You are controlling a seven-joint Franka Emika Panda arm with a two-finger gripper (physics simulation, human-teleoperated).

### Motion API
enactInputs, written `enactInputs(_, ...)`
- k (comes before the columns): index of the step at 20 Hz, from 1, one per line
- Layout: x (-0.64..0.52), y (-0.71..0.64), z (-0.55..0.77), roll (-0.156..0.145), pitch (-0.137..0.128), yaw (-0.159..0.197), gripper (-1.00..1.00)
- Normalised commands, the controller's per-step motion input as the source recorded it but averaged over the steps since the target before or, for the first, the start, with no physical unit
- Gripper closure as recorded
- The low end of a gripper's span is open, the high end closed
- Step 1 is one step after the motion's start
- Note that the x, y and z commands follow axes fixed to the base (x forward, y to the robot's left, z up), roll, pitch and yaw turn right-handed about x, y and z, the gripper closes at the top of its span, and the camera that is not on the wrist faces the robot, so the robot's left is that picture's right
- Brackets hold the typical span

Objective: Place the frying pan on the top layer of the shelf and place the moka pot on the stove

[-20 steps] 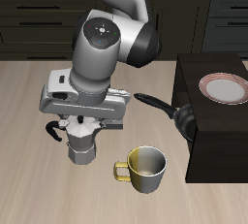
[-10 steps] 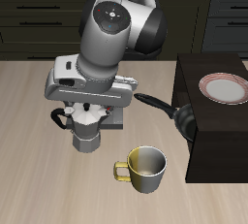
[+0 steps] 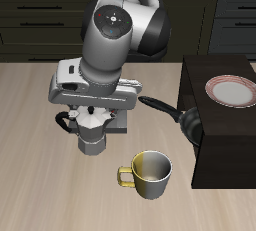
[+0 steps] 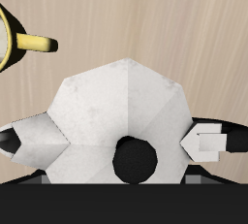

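Observation:
My gripper (image 3: 92, 115) is shut on the top of the moka pot (image 3: 91, 135), a small silver faceted pot with a black side handle, held just off the table. In the wrist view the pot's lid (image 4: 121, 102) and black knob fill the frame between my fingers (image 4: 207, 143). The frying pan (image 3: 188, 125) is black; its bowl rests against the side of the dark shelf (image 3: 225, 150) and its long handle (image 3: 160, 107) points toward my arm. My arm hides part of the stove.
A yellow-grey mug (image 3: 148, 173) stands on the table in front of the pot, close to the shelf; its handle (image 4: 35, 43) shows in the wrist view. A white plate with a red rim (image 3: 232, 90) lies on the shelf's top.
The gripper has lifted the moka pot and carried it slightly back and toward the shelf; over the last half second it barely moved. Pan and mug stayed put.

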Motion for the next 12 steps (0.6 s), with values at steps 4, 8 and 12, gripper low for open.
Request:
enactInputs(4, -0.22, 0.19, -0.04, -0.016, -0.077, 0.11, 1.0)
enactInputs(8, -0.09, -0.02, -0.06, 0.01, 0.035, -0.06, 1.0)
enactInputs(12, -0.2, -0.13, -0.09, -0.013, 0.019, -0.013, 1.0)
